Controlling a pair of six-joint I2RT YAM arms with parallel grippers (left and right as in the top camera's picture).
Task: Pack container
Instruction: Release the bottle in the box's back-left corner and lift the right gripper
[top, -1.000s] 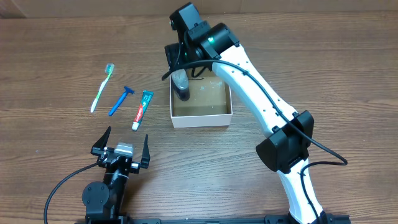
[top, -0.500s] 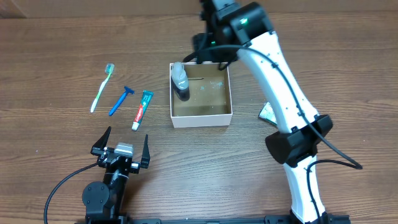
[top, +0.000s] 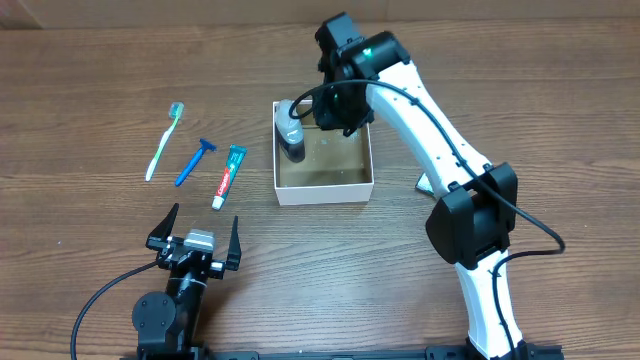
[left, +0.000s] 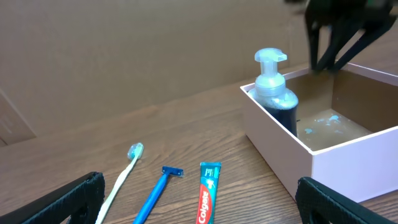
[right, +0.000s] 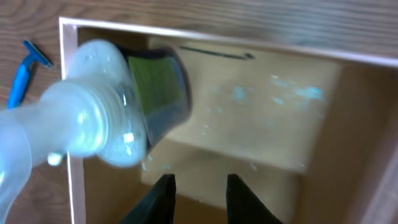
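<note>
The container is a white-walled box with a brown floor, mid-table. A pump bottle with a dark body and pale blue top stands in its far left corner, also seen in the left wrist view and the right wrist view. My right gripper hangs over the box just right of the bottle, shut and holding nothing; only a narrow gap shows between its fingertips. My left gripper rests open near the front edge, with nothing between its fingers.
Left of the box lie a green toothbrush, a blue razor and a toothpaste tube, side by side. A small silvery packet peeks out from behind the right arm, right of the box.
The right gripper left the bottle, swung up and right, then came back over the box with its jaws drawn together. The bottle stays standing in the box. The left arm is still.
</note>
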